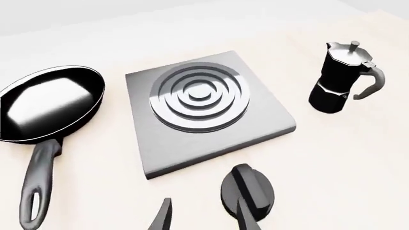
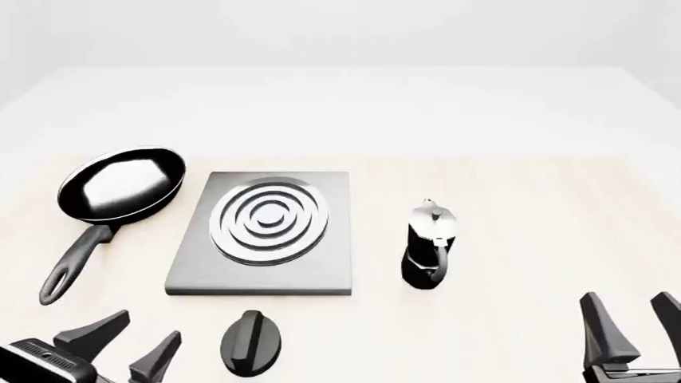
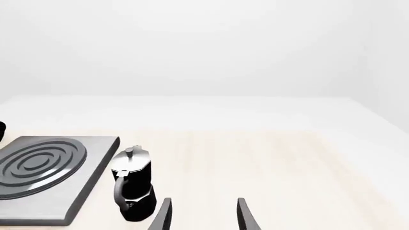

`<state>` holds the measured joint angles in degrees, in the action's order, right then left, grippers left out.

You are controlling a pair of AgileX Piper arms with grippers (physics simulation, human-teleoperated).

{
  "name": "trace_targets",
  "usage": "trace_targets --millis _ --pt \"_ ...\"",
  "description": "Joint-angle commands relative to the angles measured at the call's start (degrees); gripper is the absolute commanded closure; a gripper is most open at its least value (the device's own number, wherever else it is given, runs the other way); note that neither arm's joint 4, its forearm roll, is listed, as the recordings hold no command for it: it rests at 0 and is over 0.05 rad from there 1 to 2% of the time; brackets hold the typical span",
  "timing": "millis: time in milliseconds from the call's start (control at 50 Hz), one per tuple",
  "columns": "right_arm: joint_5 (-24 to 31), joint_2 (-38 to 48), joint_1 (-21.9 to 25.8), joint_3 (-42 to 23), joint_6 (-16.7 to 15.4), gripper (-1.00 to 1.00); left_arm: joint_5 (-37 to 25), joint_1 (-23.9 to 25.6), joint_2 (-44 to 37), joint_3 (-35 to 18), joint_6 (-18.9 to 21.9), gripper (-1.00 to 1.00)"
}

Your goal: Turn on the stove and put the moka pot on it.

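Hovering left pincer (image 2: pixel 136 341) spread, empty, near knob (image 2: pixel 251 343) for turning | right pincer (image 2: pixel 630 317) spread, empty | moka pot (image 2: pixel 428 244) upright beside stove (image 2: pixel 264 233), awaiting transfer

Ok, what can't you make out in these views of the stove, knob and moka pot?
- Round black ridged knob: on or off, no markings visible.
- Left gripper: body cut off by front view's edge.
- Right gripper: only fingers show.
- Long-handled black frying pan: only a sliver in right wrist view.
- Small black-and-silver moka pot: contents hidden by lid.

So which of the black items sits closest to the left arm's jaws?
The round ridged knob, just beside the left gripper; the frying pan and moka pot lie farther off.
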<state>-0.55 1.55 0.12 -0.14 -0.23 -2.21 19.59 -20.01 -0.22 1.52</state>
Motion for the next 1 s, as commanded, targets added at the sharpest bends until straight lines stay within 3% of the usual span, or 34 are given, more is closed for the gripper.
trace_targets --millis 20,440,1000 --pt "0.16 -0.13 0.09 0.09 0.21 -1.00 1.64 4.57 -6.68 0.20 -0.89 -1.00" --pt "0.33 -0.72 -0.34 0.12 1.59 -1.00 9.32 9.14 -18.25 0.21 -2.92 -1.00" --pt "0.39 -1.30 -0.25 0.12 2.35 -1.00 23.71 14.42 -36.54 0.21 -2.25 -1.00"
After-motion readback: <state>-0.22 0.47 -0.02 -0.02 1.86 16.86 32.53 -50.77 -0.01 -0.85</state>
